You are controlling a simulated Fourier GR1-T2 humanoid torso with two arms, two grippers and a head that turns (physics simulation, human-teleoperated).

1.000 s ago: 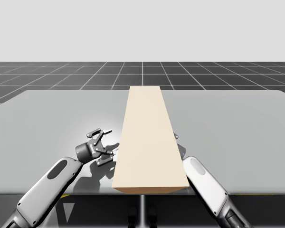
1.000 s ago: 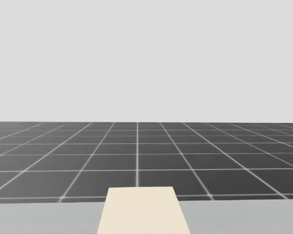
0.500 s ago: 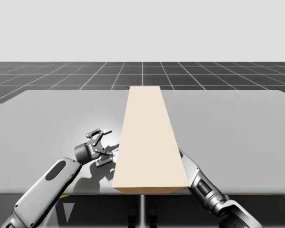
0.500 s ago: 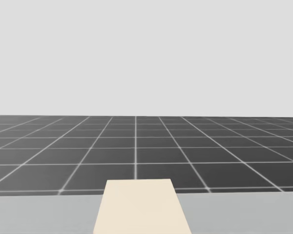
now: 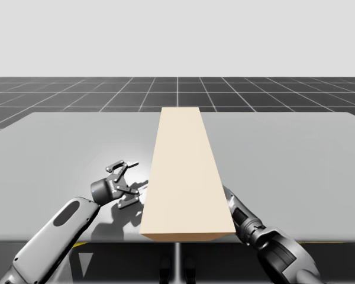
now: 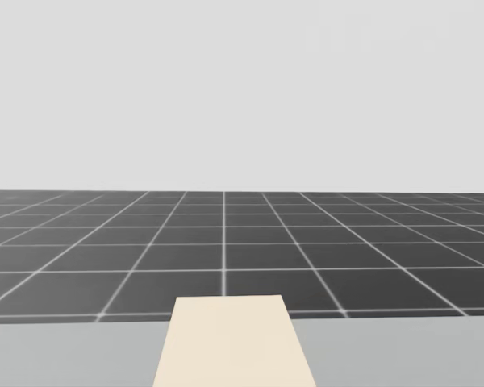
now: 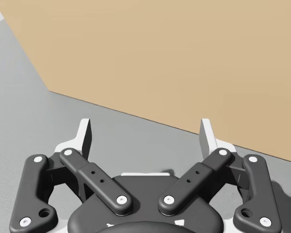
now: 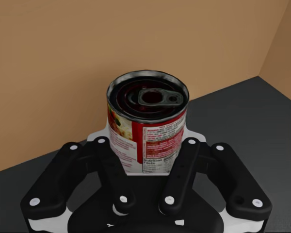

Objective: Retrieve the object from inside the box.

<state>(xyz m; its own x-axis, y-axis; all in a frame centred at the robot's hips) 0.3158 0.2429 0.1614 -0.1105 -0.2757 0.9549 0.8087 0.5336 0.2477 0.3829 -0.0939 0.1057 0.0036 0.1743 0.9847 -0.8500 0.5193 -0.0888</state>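
Right gripper (image 8: pixel 147 145): fingers pressed in from two sides on a cylindrical metal can (image 8: pixel 146 121) with a red-and-white paper label and a dark pull-tab lid; it is pinching the can, with contact on both flanks of the label (right wrist view); can is inside the long tan rectangular box (image 8: pixel 63 53); one tan wall stands just behind the can, a second meets it at a corner off to one side, and the dark inner floor lies around the can; can reads as upright, lid toward the camera; cannot tell whether its base touches the floor, as the gripper body covers it. High view: box (image 5: pixel 186 177) lies lengthwise down the middle of the flat grey table (image 5: pixel 296 160), its near end at the table's near edge, top face plain tan; right arm (image 5: pixel 251 225) comes in from the lower right and runs into the box's right side near that end. Left gripper (image 5: pixel 129 182) sits over the table just left of the box, apart from it, fingers spread wide. Left wrist view agrees: left gripper (image 7: pixel 145 136) spread over bare grey table (image 7: pixel 19 97), tan box side (image 7: pixel 184 58) ahead of the fingertips, not touching. Head view: far end of box (image 6: pixel 234 343) on the table (image 6: pixel 387 355); dark gridded ground (image 6: pixel 226 250) beyond.
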